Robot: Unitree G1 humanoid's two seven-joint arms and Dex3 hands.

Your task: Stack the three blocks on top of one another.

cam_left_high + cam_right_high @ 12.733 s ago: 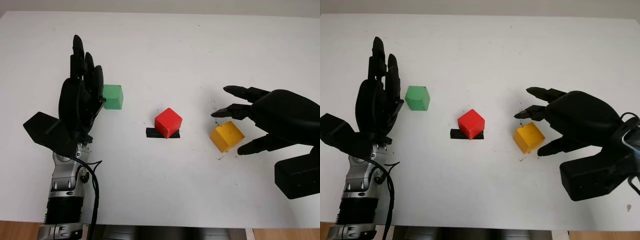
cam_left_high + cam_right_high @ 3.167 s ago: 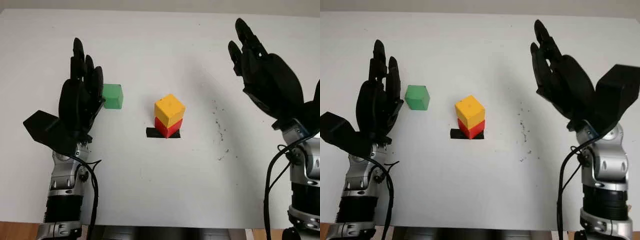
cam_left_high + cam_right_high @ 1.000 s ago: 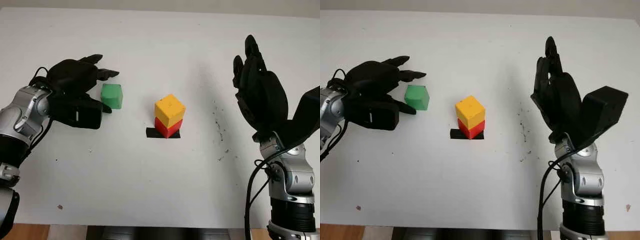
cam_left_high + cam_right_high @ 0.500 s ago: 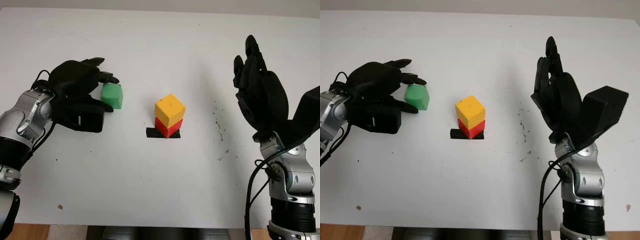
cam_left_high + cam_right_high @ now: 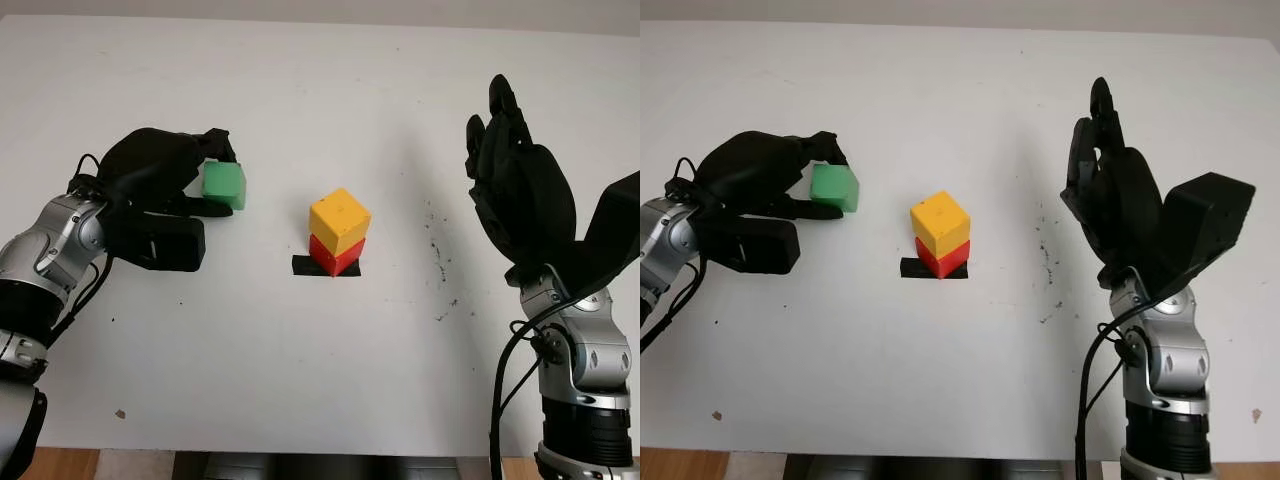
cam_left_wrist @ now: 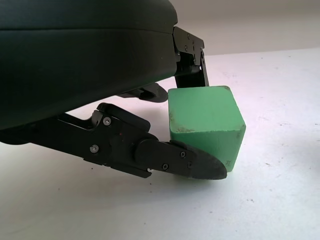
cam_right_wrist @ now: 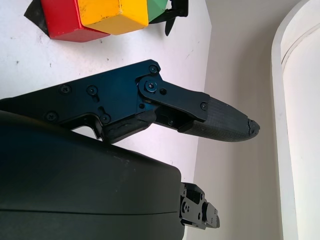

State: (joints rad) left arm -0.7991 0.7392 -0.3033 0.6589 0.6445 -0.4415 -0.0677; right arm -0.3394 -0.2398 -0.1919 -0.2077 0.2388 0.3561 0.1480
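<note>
The green block (image 5: 225,185) sits left of centre on the white table, and my left hand (image 5: 212,178) is shut on it: fingers over its far top edge, thumb against its near side. The left wrist view shows the green block (image 6: 205,125) pinched between the thumb and a finger; I cannot tell whether it is off the table. At the centre the yellow block (image 5: 339,220) stands on the red block (image 5: 335,257), slightly twisted, over a black tape mark (image 5: 303,266). My right hand (image 5: 515,180) is open, raised upright at the right, well apart from the stack.
The white table (image 5: 320,380) runs to its front edge at the bottom of the picture. Small dark specks (image 5: 437,250) dot the surface between the stack and the right hand. A tiny mark (image 5: 120,413) lies near the front left.
The left hand has closed its fingers and thumb onto the green block, which was loose between them half a second ago. The stack and the right hand have not moved in that half second.
</note>
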